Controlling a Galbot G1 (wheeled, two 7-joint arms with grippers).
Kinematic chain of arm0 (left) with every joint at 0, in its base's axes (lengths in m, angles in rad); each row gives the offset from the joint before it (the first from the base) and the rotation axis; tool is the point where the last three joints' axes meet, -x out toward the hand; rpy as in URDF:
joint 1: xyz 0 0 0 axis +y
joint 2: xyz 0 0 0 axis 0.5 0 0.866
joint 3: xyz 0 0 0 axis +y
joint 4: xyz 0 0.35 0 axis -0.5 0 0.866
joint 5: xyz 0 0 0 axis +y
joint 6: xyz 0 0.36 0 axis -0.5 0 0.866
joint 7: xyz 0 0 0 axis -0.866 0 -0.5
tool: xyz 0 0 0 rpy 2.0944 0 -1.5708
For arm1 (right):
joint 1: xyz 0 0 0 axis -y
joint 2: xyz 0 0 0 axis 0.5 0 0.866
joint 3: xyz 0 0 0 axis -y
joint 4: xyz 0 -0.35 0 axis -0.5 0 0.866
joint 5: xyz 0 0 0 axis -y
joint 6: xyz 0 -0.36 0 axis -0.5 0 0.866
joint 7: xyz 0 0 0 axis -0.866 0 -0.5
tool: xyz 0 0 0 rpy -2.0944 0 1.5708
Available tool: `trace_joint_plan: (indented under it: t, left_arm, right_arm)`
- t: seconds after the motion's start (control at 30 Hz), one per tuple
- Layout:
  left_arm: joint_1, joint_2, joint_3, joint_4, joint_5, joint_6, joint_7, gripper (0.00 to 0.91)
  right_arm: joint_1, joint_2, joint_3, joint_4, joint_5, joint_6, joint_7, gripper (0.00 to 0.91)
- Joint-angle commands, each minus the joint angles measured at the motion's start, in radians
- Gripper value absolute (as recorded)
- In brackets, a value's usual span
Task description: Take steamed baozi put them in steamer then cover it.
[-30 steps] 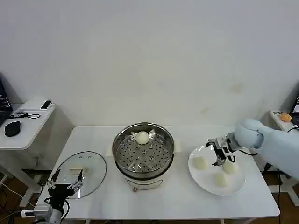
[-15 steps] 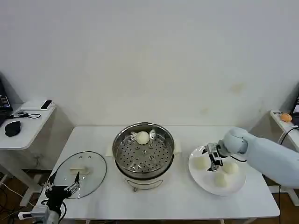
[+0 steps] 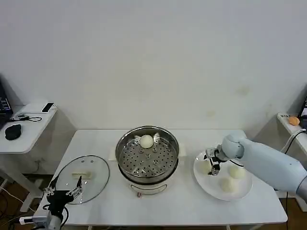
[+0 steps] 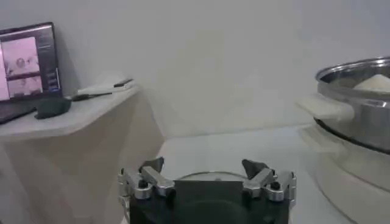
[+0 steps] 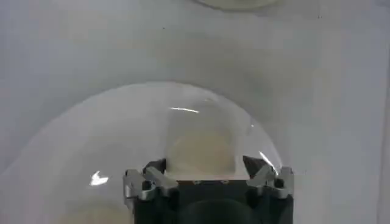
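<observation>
— Head view: the right end effector [image 3: 211, 160] is down over the leftmost baozi [image 3: 206, 167] on the white plate [image 3: 242, 190], jaws spread round it, not clamped. One bun [image 3: 146, 141] already sits in the steamer [image 3: 147, 154].

— If it squeezes off-centre, that bun may roll away. The left end effector [image 3: 66, 187] waits open near the glass lid [image 3: 81, 178].

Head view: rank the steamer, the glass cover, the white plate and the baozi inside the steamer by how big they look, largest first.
1. Steamer
2. White plate and glass cover: these look about alike in width, so I won't rank them against each other.
3. Baozi in the steamer, far the smallest.
</observation>
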Motion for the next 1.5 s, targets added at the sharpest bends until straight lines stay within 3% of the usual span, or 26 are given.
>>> trace_joint_plan:
  t: [0.03,0.4,0.67,0.87,1.13,1.3,1.5]
  left_arm:
    - [0.0,0.0,0.001,0.001,0.0,0.002,-0.001,0.907]
    - [0.004,0.001,-0.001,-0.007,-0.001,0.004,0.0,0.907]
    - [0.002,-0.001,0.0,-0.012,0.0,0.003,0.001,0.907]
    - [0.006,-0.002,-0.001,-0.027,0.001,0.004,0.001,0.907]
    - [0.003,0.001,-0.008,-0.022,0.0,0.002,0.0,0.907]
    - [0.003,0.004,-0.017,-0.025,0.0,0.003,0.001,0.907]
    - [0.005,0.002,-0.017,-0.03,0.005,0.003,0.001,0.907]
  right_arm:
    - [-0.001,0.013,0.003,-0.01,0.0,-0.011,-0.009,0.564]
    - [0.162,-0.104,-0.044,0.108,0.064,-0.019,-0.036,0.564]
    - [0.419,-0.134,-0.158,0.204,0.242,-0.06,-0.019,0.574]
    - [0.607,-0.046,-0.241,0.251,0.401,-0.132,0.007,0.574]
    - [0.702,0.112,-0.321,0.327,0.585,-0.232,0.07,0.584]
    - [0.688,0.242,-0.345,0.317,0.696,-0.288,0.142,0.584]
    - [0.601,0.403,-0.338,0.235,0.746,-0.341,0.211,0.584]
